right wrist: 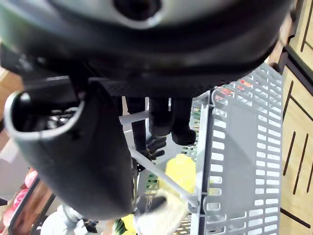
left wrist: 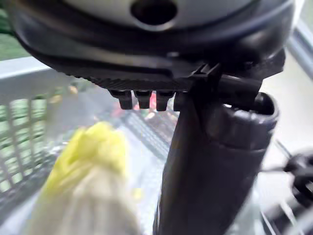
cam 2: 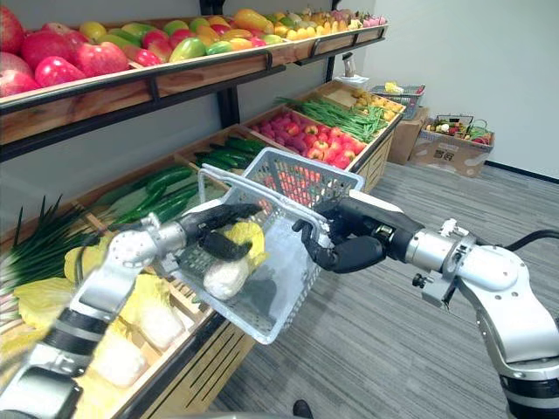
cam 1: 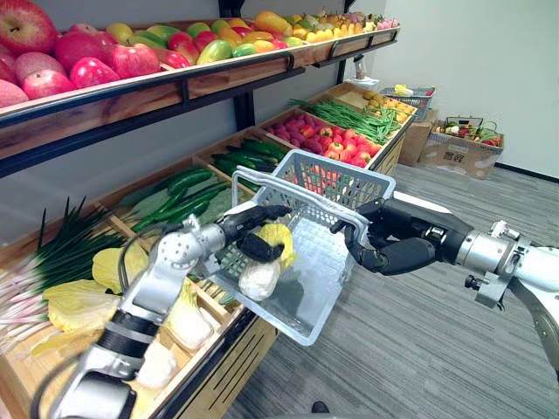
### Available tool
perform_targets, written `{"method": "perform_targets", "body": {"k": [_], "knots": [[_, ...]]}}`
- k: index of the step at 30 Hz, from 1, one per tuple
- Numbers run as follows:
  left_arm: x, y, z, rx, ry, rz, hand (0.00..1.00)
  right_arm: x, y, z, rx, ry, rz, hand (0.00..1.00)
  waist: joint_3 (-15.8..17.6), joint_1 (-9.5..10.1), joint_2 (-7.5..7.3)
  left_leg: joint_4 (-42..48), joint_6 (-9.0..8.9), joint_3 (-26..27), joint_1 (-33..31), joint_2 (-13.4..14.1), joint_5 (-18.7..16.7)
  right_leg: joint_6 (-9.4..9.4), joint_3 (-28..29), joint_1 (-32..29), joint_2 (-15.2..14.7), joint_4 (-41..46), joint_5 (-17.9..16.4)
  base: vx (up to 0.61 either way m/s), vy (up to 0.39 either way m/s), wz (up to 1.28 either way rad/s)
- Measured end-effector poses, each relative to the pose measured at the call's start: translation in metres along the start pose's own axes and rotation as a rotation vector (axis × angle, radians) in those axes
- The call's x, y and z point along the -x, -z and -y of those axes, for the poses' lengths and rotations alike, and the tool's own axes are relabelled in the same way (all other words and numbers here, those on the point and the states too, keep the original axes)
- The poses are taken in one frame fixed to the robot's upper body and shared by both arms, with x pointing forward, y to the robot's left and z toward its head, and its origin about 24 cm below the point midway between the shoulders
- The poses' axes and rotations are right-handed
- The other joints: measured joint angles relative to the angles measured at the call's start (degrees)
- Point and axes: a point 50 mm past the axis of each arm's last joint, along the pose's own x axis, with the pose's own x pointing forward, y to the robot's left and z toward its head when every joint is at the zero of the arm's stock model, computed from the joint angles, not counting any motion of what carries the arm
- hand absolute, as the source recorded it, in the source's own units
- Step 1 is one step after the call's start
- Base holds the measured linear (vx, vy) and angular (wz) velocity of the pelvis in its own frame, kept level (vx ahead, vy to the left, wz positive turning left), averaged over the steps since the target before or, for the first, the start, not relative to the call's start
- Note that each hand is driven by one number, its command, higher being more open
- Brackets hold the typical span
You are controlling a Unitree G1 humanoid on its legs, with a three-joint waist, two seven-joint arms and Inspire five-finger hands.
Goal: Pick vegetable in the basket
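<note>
Nearest, in the low crate of the stand, lie pale cabbages (cam 1: pixel 188 325). From there the left arm reaches up into the basket (cam 1: pixel 337 167). The left hand (cam 1: pixel 247 229) has let go of one cabbage (cam 1: pixel 265 266): the fingers are stretched out above it and the thumb stands apart from it. This cabbage is inside the mouth of the basket, in front of the basket's floor. I cannot tell if it already rests on the plastic.

Just beyond, the right hand (cam 1: pixel 389 246) is closed round the handle (cam 1: pixel 297 194) and holds the basket in the air, strongly tilted, with its opening turned toward the stand and the left arm.

In my judgement the tilt is the main danger. Now that the left hand has let go, the cabbage may slide down to the low rim and fall out onto the crate. The leaves are soft and loose, so the grip can also slip. Pushing the cabbage in hard could swing the basket on its handle.

The long axis of the cabbage stands steeply, almost upright. The white stem end points down and the yellow leafy end points up, leaning a little to the right.

Farther back are cucumbers (cam 1: pixel 188 182), red vegetables (cam 1: pixel 327 138) and green beans (cam 1: pixel 354 116), and on the upper shelf red apples (cam 1: pixel 52 61).
</note>
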Motion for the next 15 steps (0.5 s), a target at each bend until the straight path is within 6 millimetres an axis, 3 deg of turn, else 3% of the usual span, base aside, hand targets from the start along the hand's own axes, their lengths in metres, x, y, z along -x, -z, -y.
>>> {"method": "perform_targets", "body": {"k": [3, 5, 11, 15], "knots": [[0.01, -0.057, 0.009, -0.209, 0.22, 0.201, 1.0, -0.002, -0.003, -0.001, -0.01, -0.017, 0.021, 0.0, -1.0, 0.42, 1.52, -0.4, 0.01, -0.6, 0.1, -0.1, 0.0, -0.08, -1.4, 0.4, -0.3, 0.0, -0.1, 0.02, 0.02, 0.11], [0.013, -0.052, 0.01, -0.227, 0.281, 0.159, 1.0, -0.005, -0.002, -0.003, -0.012, -0.044, 0.006, 0.0, -1.6, 0.39, 2.37, -0.5, 0.03, -1.0, 0.3, -0.1, 0.0, -0.17, -2.0, 1.0, -0.4, -0.2, -0.5, -0.02, 0.029, 0.1], [0.019, -0.051, 0.021, -0.273, 0.438, 0.106, 1.0, -0.011, 0.004, -0.013, -0.076, -0.099, -0.022, 0.0, -1.7, 0.84, 2.15, -1.7, -0.05, -1.1, 0.1, -0.1, 0.8, -0.53, -6.1, 0.7, -1.1, -0.2, -1.9, -0.04, -0.005, 0.04], [0.02, -0.056, 0.032, -0.273, 0.528, 0.131, 1.0, -0.01, 0.011, -0.009, -0.105, -0.086, -0.045, 0.0, -1.6, 0.94, 1.85, -1.9, -0.88, -1.9, 0.1, 0.5, 1.4, -0.7, -7.5, 0.7, -0.8, 0.0, -0.7, 0.02, -0.001, 0.08]]}}
